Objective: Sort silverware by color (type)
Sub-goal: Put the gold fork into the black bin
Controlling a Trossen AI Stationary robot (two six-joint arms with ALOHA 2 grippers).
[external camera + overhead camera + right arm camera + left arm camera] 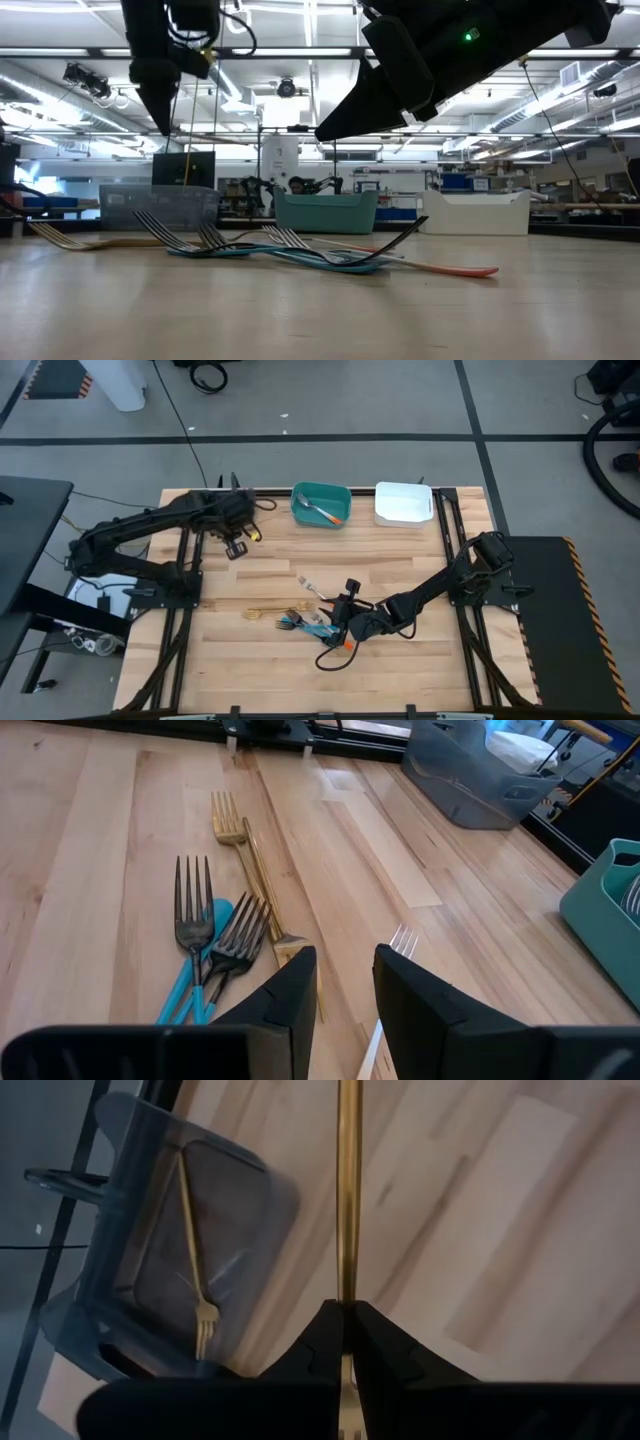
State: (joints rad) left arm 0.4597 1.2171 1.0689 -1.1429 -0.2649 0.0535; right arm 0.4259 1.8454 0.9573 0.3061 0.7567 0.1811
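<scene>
1. Starting nearest: the right gripper (345,982) is hanging low over the heap of silverware (310,622) at the table's near middle, its fingers standing apart and holding nothing. Under it, dark forks (215,935) are lying across blue-handled pieces (190,995), tines side by side. The risk, in my judgement: closing here could be pinching two pieces together or dragging the heap sideways.

2. A gold fork (245,845) is lying flat just beside that heap, its long axis running out from the heap with the tines at the outer end. A silver fork (400,945) is resting apart from it on the other side.

3. Farther back, the left gripper (346,1325) is hovering by the grey bin (170,1240), fingers clamped on a gold utensil (348,1180) near one end, the shaft sticking straight out from the fingertips. One gold fork (195,1250) is already lying along the bin floor. A long piece pinched at its end could be swinging, catching the bin wall, or missing on release.

4. Farthest, the teal bin (320,505) is holding an orange-handled piece, with the white bin (403,503) beside it.
</scene>
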